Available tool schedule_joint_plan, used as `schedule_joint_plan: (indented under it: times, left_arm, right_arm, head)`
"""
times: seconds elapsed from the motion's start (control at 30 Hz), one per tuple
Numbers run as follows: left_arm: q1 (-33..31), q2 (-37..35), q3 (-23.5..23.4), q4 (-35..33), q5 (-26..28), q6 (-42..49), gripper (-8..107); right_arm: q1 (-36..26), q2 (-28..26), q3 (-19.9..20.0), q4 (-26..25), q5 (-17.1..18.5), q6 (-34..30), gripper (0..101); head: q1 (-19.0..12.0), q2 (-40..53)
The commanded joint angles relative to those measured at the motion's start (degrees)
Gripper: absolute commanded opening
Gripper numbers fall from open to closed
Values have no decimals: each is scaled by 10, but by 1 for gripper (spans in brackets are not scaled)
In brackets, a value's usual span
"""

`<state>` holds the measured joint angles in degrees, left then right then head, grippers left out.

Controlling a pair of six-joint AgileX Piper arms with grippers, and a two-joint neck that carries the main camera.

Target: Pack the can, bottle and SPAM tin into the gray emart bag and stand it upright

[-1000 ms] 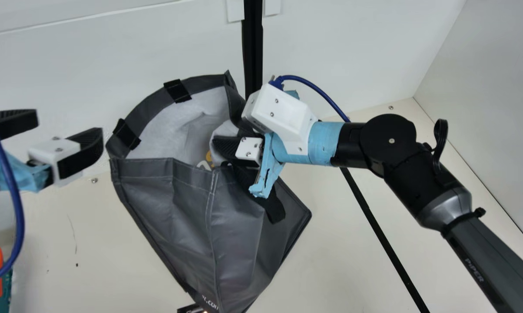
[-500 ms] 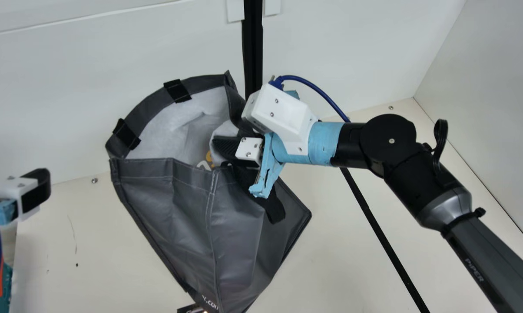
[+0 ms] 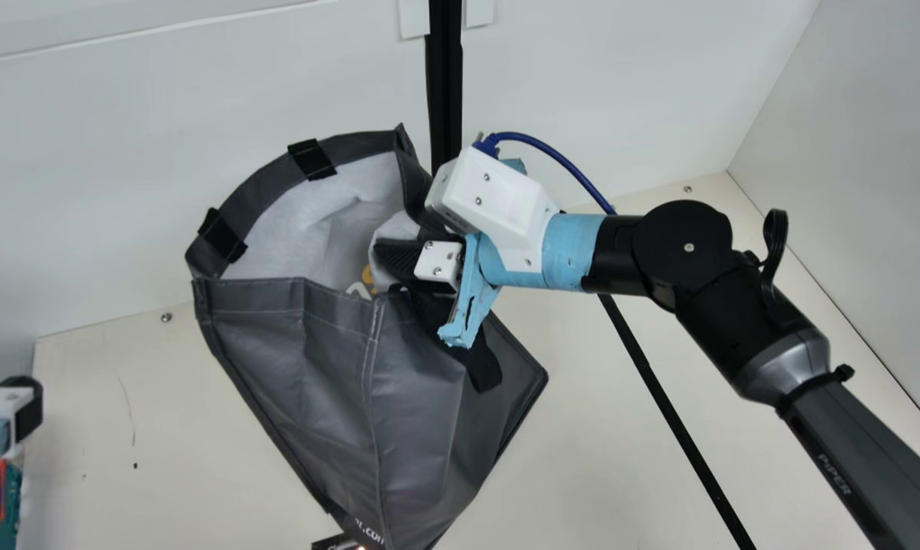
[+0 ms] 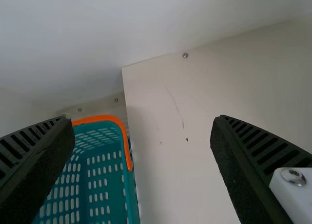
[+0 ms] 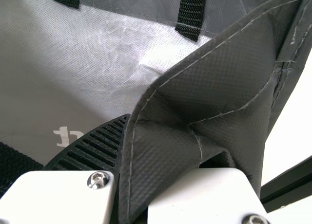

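The left gripper has moved away from the gray bag, going more to the left and nearer; now it is by the teal basket.

With twelve o'clock the way the left claw pointed, counted from midway between its tips, its two black ribbed fingers stood wide apart. At eight o'clock sat a teal slotted basket with an orange rim, partly hidden by one finger. The cream counter had a corner at eleven, a screw at one, a dark fleck at four; a pale wall rose at twelve.
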<state>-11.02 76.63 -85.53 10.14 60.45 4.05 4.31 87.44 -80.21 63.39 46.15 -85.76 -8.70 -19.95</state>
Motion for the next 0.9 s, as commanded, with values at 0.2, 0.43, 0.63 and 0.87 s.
schedule_joint_plan:
  times: [0.2,0.43,0.63,0.87]
  left_arm:
    - [4,-65,75,17,-15,-45,90]
    - [7,-121,130,29,-32,-87,90]
    - [6,-169,175,51,-61,-130,90]
    - [5,-176,181,56,-64,-138,90]
  right_arm:
    - [0,0,0,0,0,0,0]
    - [0,0,0,0,0,0,0]
    - [0,0,0,0,0,0,0]
    - [0,0,0,0,0,0,0]
  head:
    - [-13,0]
    - [-13,0]
    - [-13,0]
    - [-13,0]
